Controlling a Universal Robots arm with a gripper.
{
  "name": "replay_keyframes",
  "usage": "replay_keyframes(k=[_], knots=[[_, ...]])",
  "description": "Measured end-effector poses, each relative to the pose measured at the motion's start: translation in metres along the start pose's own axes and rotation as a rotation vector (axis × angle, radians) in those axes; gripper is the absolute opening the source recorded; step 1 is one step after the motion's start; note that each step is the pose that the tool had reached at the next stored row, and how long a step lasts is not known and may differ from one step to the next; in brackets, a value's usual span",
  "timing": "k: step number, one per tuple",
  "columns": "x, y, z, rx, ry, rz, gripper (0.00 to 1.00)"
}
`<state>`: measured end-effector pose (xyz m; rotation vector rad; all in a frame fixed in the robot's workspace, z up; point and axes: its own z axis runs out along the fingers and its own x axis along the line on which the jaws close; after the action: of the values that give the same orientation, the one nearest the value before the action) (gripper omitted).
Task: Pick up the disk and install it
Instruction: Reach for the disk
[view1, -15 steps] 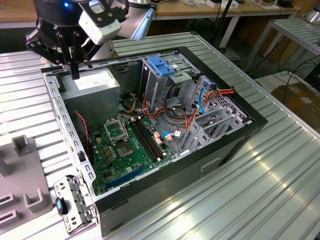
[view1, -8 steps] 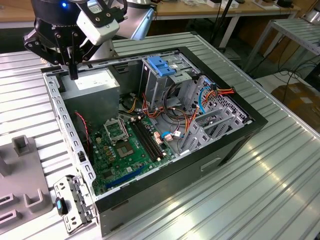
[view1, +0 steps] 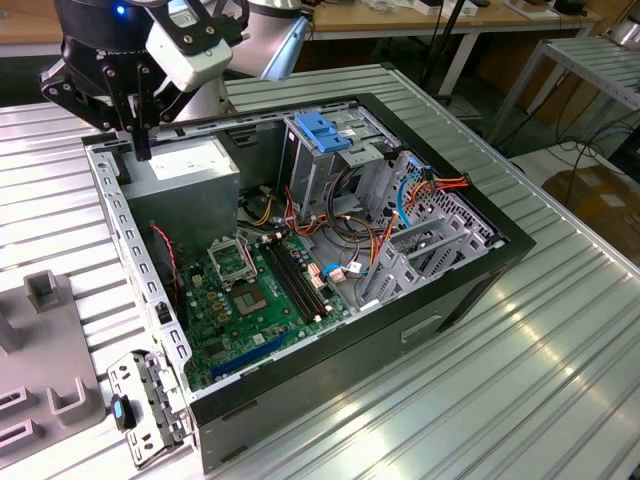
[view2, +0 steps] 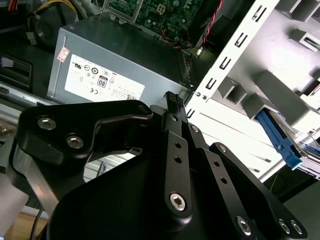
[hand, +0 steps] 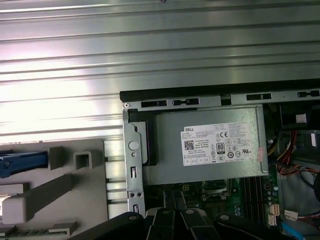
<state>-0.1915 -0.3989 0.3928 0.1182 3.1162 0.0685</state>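
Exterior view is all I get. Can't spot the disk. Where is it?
Observer: In the first wrist view a blue-framed piece, likely the disk, lies on the grey fixture outside the case.
Operator: Gripper on it?
Observer: No. In the second wrist view the case rail runs between the gripper and that blue frame.
Operator: Holding anything?
Observer: No. Second wrist view: the fingers are together, nothing between them.

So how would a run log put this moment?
pincer over power supply in open computer case; holding nothing; disk on grey holder beside case
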Motion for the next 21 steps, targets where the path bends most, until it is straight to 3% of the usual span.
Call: replay_keyframes(k=[21], knots=[[0.0106, -0.0008, 0.0, 0.0, 0.0024, 0.0, 0.1]])
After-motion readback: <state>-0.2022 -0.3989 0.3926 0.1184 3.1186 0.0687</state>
